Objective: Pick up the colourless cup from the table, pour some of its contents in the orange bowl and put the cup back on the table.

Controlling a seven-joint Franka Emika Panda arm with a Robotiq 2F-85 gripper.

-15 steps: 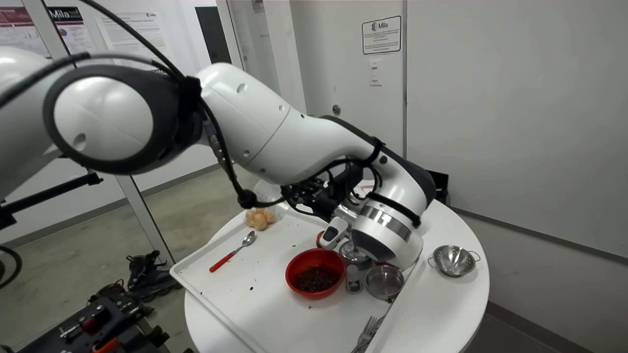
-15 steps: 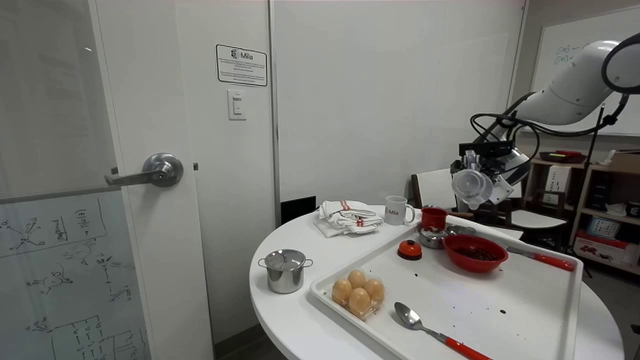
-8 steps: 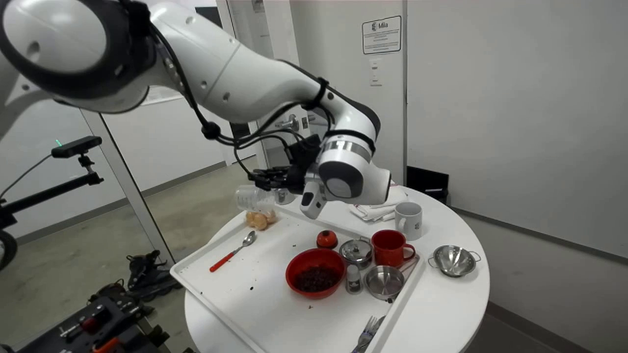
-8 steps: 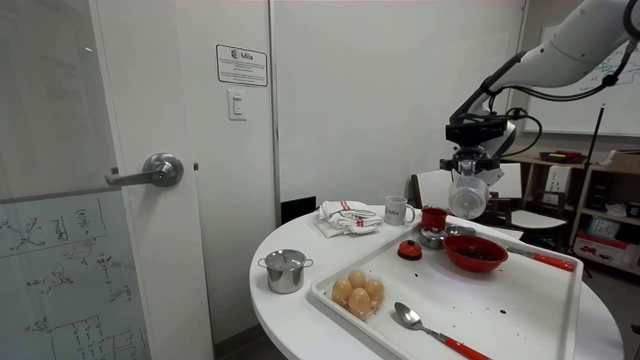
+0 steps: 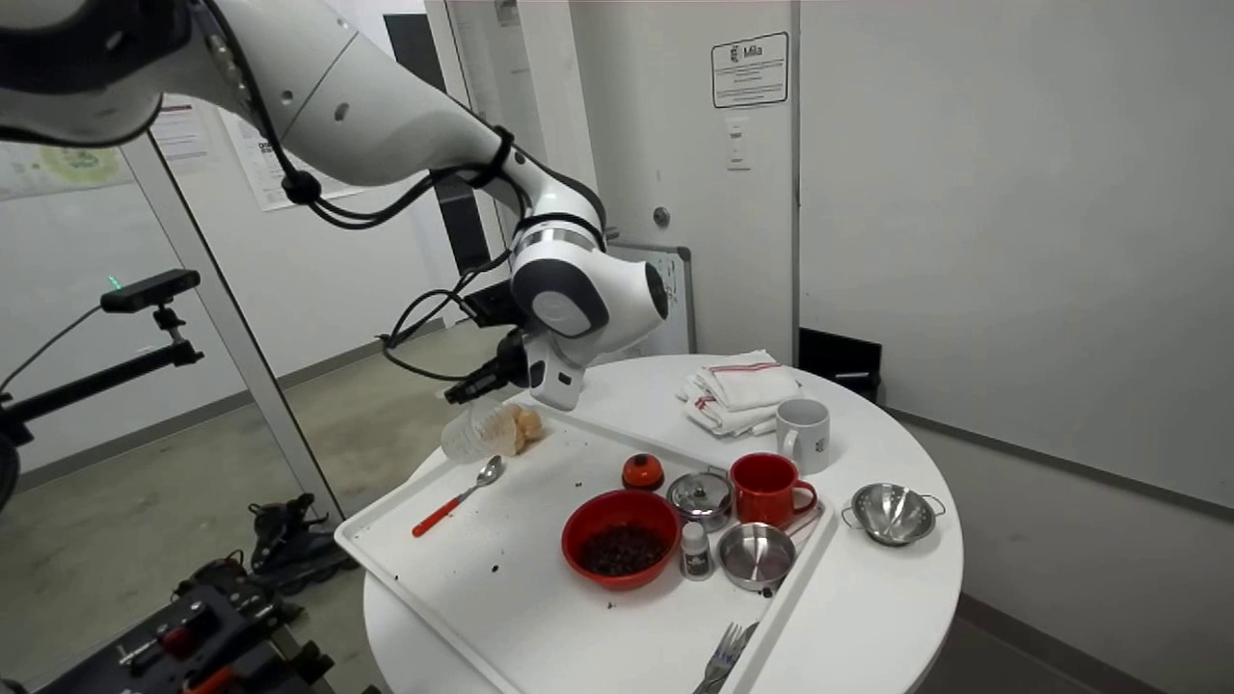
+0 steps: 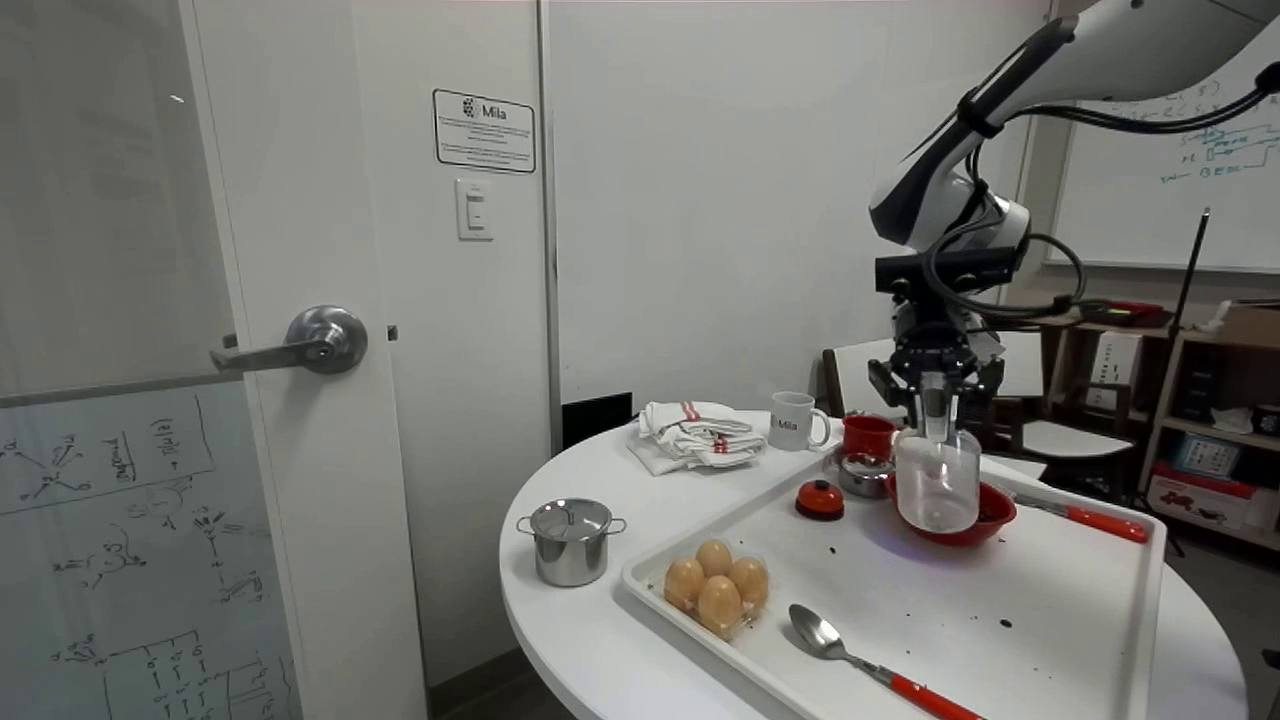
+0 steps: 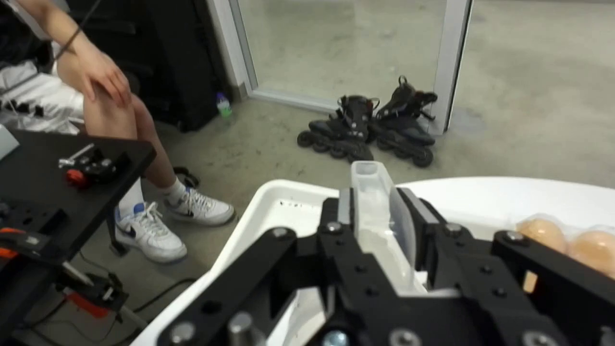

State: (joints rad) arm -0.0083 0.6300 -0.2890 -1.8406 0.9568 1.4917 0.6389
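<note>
Your pincer (image 7: 381, 207) is clamped on the colourless cup (image 6: 938, 485): in the wrist view its black fingers (image 7: 331, 214) press a narrow see-through part of the cup from both sides. You are holding the cup in the air above a round white desk (image 5: 877, 617). In an exterior view the cup (image 5: 472, 434) leans and overlaps the tray's edge near some eggs; in an exterior view it hangs in front of the orange bowl (image 6: 985, 525). Which way its mouth faces, and what it contains, is hard to tell. On the desk lies a white tray (image 5: 540, 617) with a low raised edge. The bowl, wide and red-orange, sits on the tray with dark bits inside, and dark specks (image 6: 1006, 623) are scattered over the tray. Just beside the bowl are a small shaker (image 5: 695, 552), a shiny metal pot (image 5: 701, 499) and a red-orange knob-shaped object (image 5: 642, 472); past them are a red mug (image 5: 766, 487) and a shallow metal pan (image 5: 757, 556). A red-handled spoon (image 5: 453, 504) lies well apart from the bowl, near a clear pack of eggs (image 6: 718, 585). Outside the tray you have a pale mug (image 5: 800, 436), folded striped towels (image 5: 742, 395), a metal colander (image 5: 895, 514) and a two-handled pot (image 6: 570, 550).
</note>
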